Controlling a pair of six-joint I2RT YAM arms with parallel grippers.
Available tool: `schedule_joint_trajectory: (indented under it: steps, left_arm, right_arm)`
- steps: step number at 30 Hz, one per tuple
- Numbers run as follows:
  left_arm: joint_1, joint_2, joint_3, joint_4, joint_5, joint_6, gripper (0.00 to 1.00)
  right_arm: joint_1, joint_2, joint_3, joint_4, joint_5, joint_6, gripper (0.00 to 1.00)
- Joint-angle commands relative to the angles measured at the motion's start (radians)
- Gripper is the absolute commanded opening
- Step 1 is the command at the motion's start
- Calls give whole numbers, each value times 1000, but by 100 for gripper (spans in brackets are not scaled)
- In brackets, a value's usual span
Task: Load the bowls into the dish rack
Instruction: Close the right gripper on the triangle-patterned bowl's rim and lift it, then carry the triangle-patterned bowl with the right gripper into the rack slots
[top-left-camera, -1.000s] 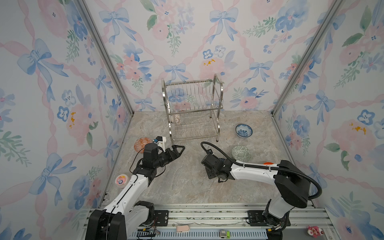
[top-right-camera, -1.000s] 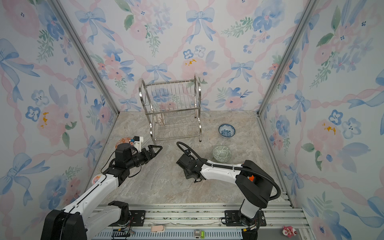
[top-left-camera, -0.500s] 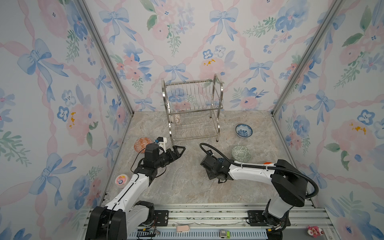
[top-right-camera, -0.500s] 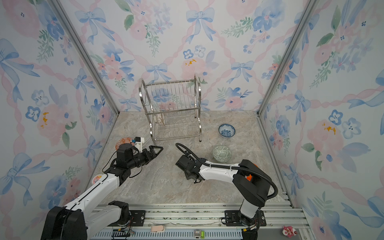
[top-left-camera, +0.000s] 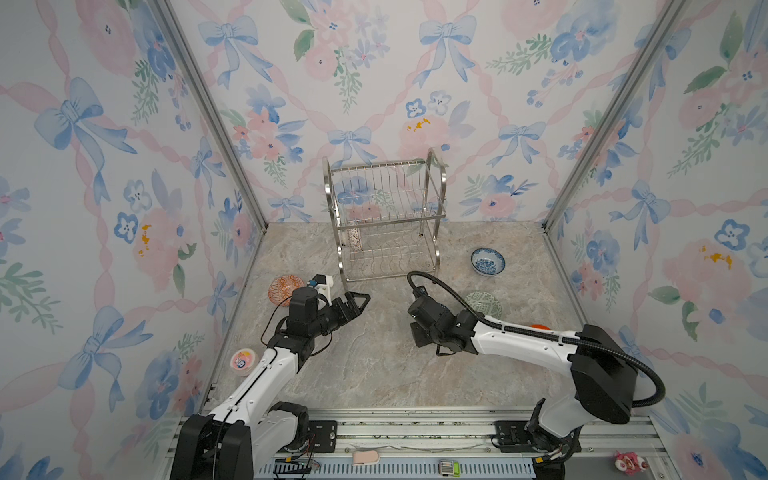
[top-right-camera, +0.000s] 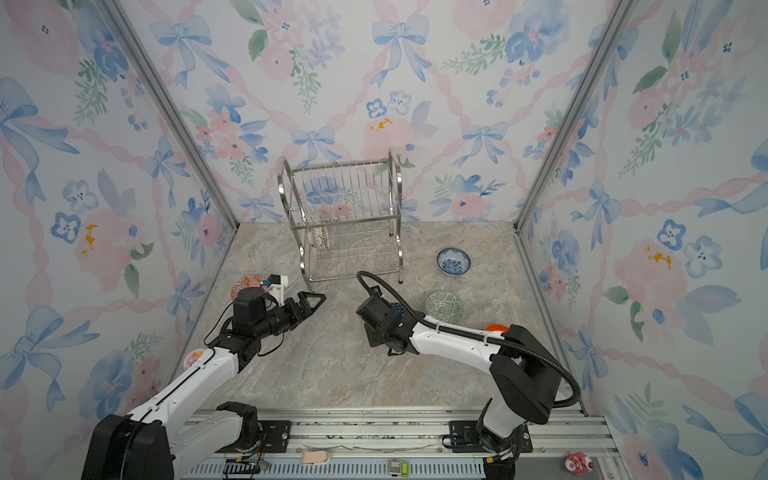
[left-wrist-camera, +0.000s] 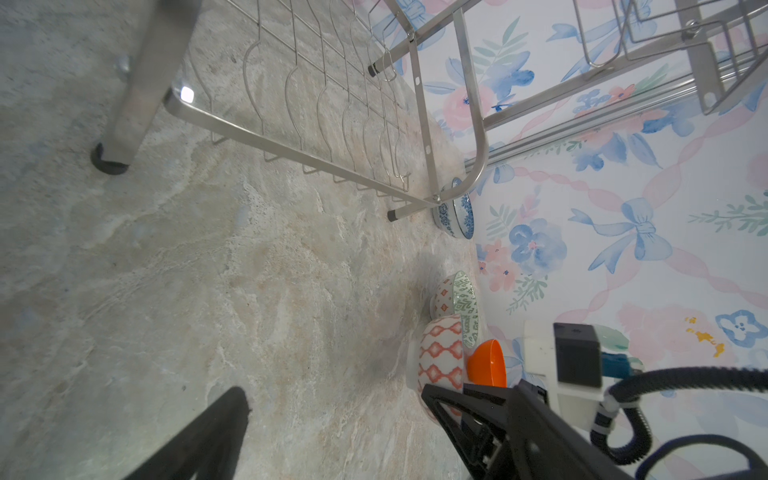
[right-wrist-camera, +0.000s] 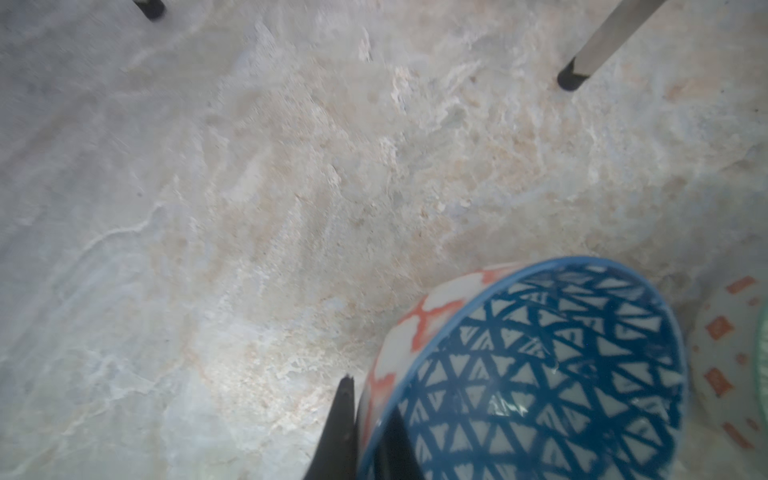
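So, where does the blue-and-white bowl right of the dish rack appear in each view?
In a top view: blue-and-white bowl right of centre, apart from the dish rack.
In a top view: same place.
Left wrist: just behind the rack's leg.
Right wrist: not in it.
Shared landmark: that rack leg.

Both top views look down from high above the near edge of the counter (top-left-camera: 374, 374), sharing all of it and the dish rack (top-left-camera: 386, 216). The left wrist view skims low toward the rack's legs; the right wrist view sits close over a blue-lattice bowl (right-wrist-camera: 540, 374).
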Motion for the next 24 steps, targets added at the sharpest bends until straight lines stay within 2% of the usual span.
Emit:
schedule_joint_trajectory:
  steps: [1,9,16,20,24]
  left_arm:
    - [-5,-15,19,-25,-6,22,98]
    - [-2,-16,69,-73,-44,61,98]
    - [7,-13,133,-87,-49,89,98]
    - [7,-2,135,-44,9,100,98]
    - [8,-6,122,-25,21,110,98]
  right_arm:
    - [-16,-95,-7,197,-77,-25,0]
    - [-46,-125,-30,436,-155,-67,0]
    - [-110,-35,-33,666,-260,-45,0]
    - [-137,49,-7,783,-313,-25,0]
    - [-153,139,16,903,-346,7,0]
